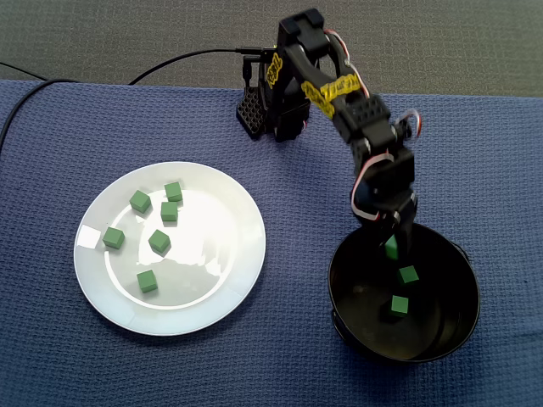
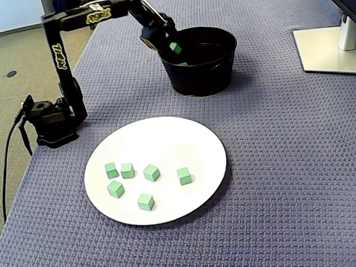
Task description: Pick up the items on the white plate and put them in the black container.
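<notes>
A white plate (image 1: pixel 216 212) (image 2: pixel 167 139) on the blue cloth holds several small green cubes, such as one cube (image 1: pixel 159 242) (image 2: pixel 151 172) near its middle. The black container (image 1: pixel 469 284) (image 2: pixel 200 80) is a round bowl; in a fixed view it lies right of the plate. Two green cubes (image 1: pixel 408 274) lie on its floor. My gripper (image 1: pixel 394 242) (image 2: pixel 172 45) hangs over the bowl's near rim, shut on a green cube (image 1: pixel 391 248) (image 2: pixel 175 48) that shows at its fingertips, just inside the bowl.
The arm's base (image 1: pixel 263 110) (image 2: pixel 50 119) is clamped at the cloth's edge, with a black cable (image 1: pixel 170 64) running off it. A white stand foot (image 2: pixel 328 47) sits beyond the bowl. Blue cloth (image 1: pixel 297 339) separates plate and bowl.
</notes>
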{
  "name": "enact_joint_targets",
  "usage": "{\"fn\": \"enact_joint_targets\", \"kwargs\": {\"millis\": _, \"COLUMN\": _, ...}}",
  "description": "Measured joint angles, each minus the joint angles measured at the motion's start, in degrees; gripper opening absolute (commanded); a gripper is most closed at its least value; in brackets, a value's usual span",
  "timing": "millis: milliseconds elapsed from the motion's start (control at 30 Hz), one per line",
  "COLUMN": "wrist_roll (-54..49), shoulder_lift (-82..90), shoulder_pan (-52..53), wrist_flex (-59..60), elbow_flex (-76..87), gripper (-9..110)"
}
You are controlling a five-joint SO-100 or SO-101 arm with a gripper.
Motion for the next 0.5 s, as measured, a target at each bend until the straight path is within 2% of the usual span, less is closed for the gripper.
{"fn": "enact_joint_targets", "kwargs": {"millis": 267, "wrist_roll": 0.2, "shoulder_lift": -9.1, "shoulder_pan": 0.6, "wrist_flex": -1.7, "elbow_flex": -4.5, "gripper": 1}}
{"fn": "enact_joint_targets", "kwargs": {"millis": 367, "wrist_roll": 0.2, "shoulder_lift": -10.1, "shoulder_pan": 0.5, "wrist_flex": -3.0, "elbow_flex": -4.7, "gripper": 18}}
{"fn": "enact_joint_targets", "kwargs": {"millis": 500, "wrist_roll": 0.2, "shoulder_lift": -10.2, "shoulder_pan": 0.5, "wrist_flex": -3.0, "elbow_flex": -4.7, "gripper": 28}}
